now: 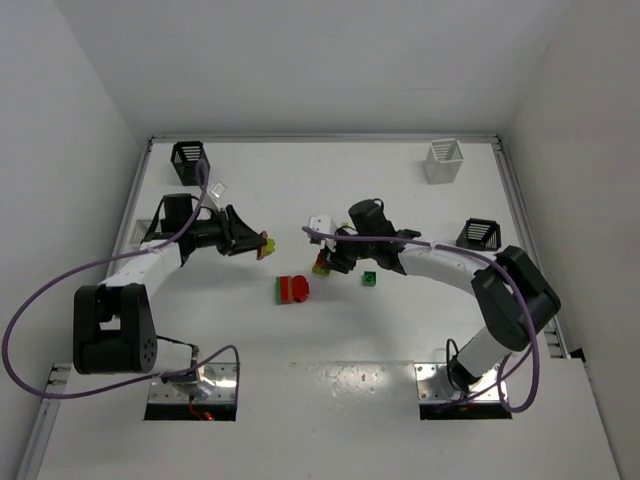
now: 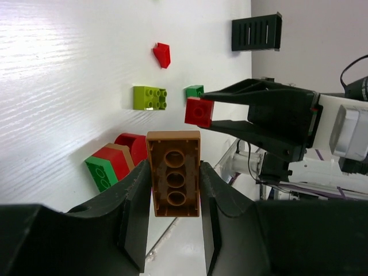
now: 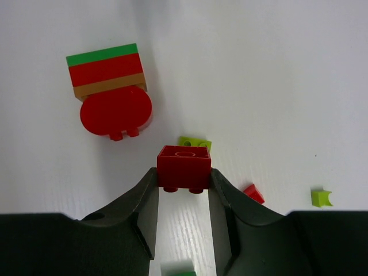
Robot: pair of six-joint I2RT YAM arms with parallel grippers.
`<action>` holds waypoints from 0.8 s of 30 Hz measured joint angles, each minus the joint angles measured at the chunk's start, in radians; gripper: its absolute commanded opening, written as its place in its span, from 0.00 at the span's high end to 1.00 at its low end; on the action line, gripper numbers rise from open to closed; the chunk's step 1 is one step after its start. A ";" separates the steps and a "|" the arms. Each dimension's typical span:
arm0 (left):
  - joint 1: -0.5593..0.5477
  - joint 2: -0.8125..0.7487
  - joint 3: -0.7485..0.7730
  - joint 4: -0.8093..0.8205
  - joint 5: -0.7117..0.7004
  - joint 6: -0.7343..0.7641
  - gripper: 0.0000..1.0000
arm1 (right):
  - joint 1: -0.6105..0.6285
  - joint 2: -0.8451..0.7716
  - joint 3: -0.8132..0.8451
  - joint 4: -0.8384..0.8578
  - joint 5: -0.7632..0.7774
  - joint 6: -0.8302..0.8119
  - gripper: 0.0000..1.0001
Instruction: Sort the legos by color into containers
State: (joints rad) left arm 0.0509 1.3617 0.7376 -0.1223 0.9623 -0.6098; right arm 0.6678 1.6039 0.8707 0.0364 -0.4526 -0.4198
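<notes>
Your left gripper [image 1: 258,243] with its brown brick [image 2: 174,172] and your right gripper [image 1: 325,262] with its red brick [image 2: 199,111] face each other across a narrow gap. Just to the near side of that gap, the red-and-green lego stack [image 1: 292,289] lies on the counter [image 1: 330,180]. A green brick [image 1: 370,279] sits beside the right arm. The far middle is open between the black basket [image 1: 190,157] and the white basket [image 1: 443,160].

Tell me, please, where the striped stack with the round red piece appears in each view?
Top external: stack at centre, below-left of the right claw.
Left wrist: stack lower left, beside the tan brick in the left claw.
Right wrist: stack upper left, above the red brick.
Shared landmark: the right claw holding that red brick, near the stack in every view.
</notes>
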 measured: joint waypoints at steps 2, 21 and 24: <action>-0.006 0.002 0.000 -0.001 -0.002 0.002 1.00 | -0.010 0.007 0.000 -0.003 0.005 -0.003 0.94; -0.118 0.072 0.032 -0.003 0.041 0.040 1.00 | -0.052 0.127 0.297 -0.095 -0.275 0.212 0.32; -0.121 0.072 0.035 0.004 0.050 0.039 1.00 | -0.036 0.128 0.318 -0.120 -0.324 0.220 0.31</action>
State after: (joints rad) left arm -0.0700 1.4334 0.7727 -0.1181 1.0122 -0.5713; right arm 0.6319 1.7321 1.1889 -0.0837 -0.7765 -0.2001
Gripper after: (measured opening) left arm 0.385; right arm 0.688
